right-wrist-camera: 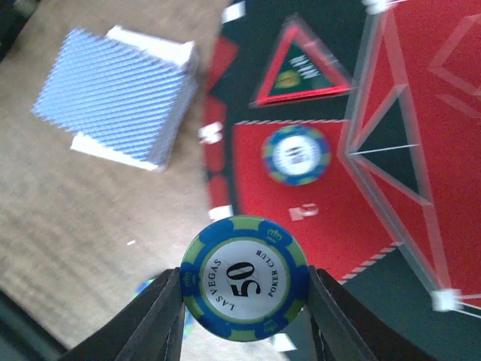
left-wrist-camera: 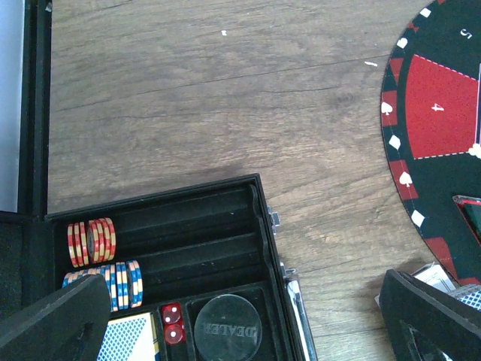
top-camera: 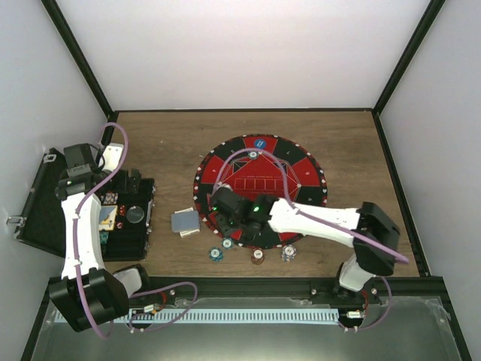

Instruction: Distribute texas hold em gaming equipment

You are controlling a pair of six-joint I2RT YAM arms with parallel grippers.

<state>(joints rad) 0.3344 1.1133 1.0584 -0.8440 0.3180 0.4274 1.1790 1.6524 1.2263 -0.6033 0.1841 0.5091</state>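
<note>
My right gripper (right-wrist-camera: 246,289) is shut on a blue-and-green "50" poker chip (right-wrist-camera: 245,263), pinched by its edge. It hangs over the left rim of the round red-and-black mat (top-camera: 301,169). A second blue chip (right-wrist-camera: 296,154) lies on a red segment of the mat. A deck of blue-backed cards (right-wrist-camera: 120,98) sits on the wood left of the mat (top-camera: 185,222). Loose chips (top-camera: 217,254) (top-camera: 258,256) (top-camera: 288,253) lie in front of the mat. A blue button (top-camera: 259,142) rests at its far edge. My left gripper (left-wrist-camera: 240,323) is open above the black case (left-wrist-camera: 263,226).
The case holds orange chips (left-wrist-camera: 90,242), blue chips (left-wrist-camera: 120,284), red dice (left-wrist-camera: 173,323), a black dealer button (left-wrist-camera: 228,327) and a card deck (left-wrist-camera: 128,338). Its lid (top-camera: 34,203) lies open at the left wall. Walls enclose the table on three sides.
</note>
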